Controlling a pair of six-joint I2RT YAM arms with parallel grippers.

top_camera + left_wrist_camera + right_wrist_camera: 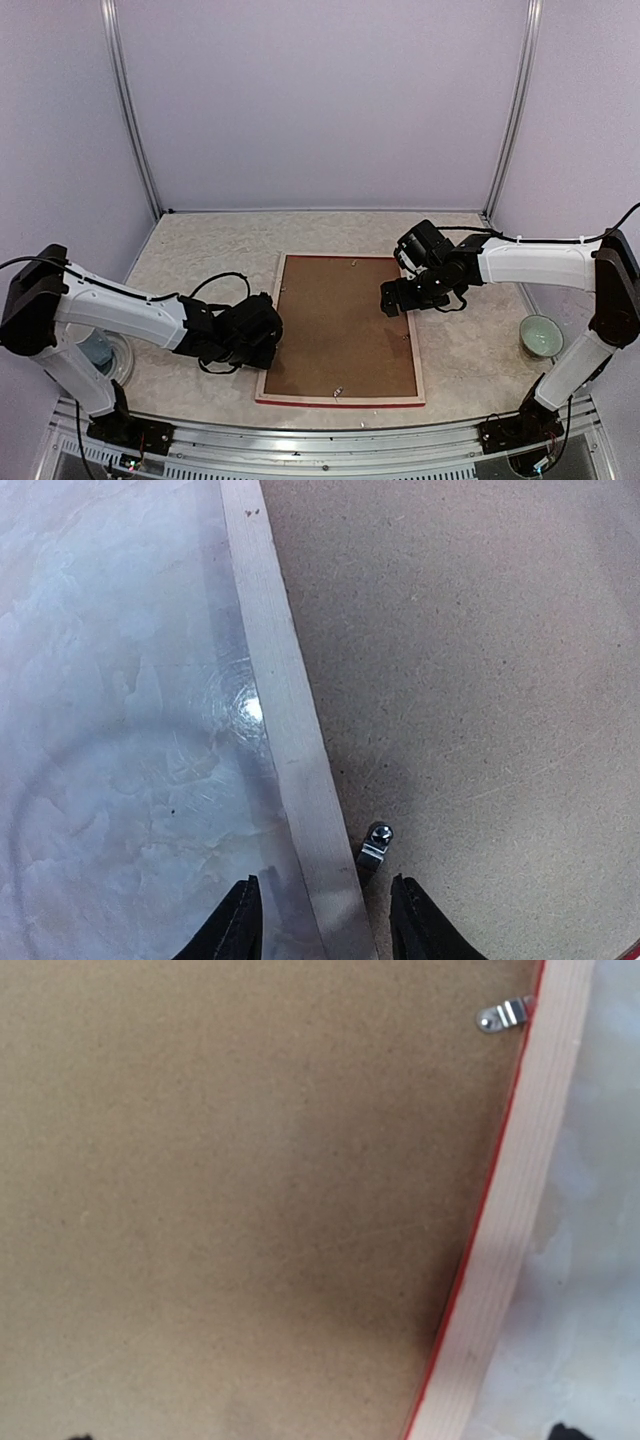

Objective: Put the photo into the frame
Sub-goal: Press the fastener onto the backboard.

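The frame (341,401) lies face down in the middle of the table, pale wood back up, red showing along its outer edge. A brown backing board (340,325) fills it, and the photo is hidden. My left gripper (266,343) is low over the frame's left bar (290,740). It is open (328,925), its fingertips standing either side of the bar and a small metal clip (375,845), touching neither. My right gripper (392,298) hovers open (318,1436) over the board by the right bar (510,1250), near another clip (503,1015).
A pale green bowl (540,335) sits at the right, by the right arm's lower link. A pale round dish (100,355) sits at the left behind the left arm. Lilac walls close in the back and both sides.
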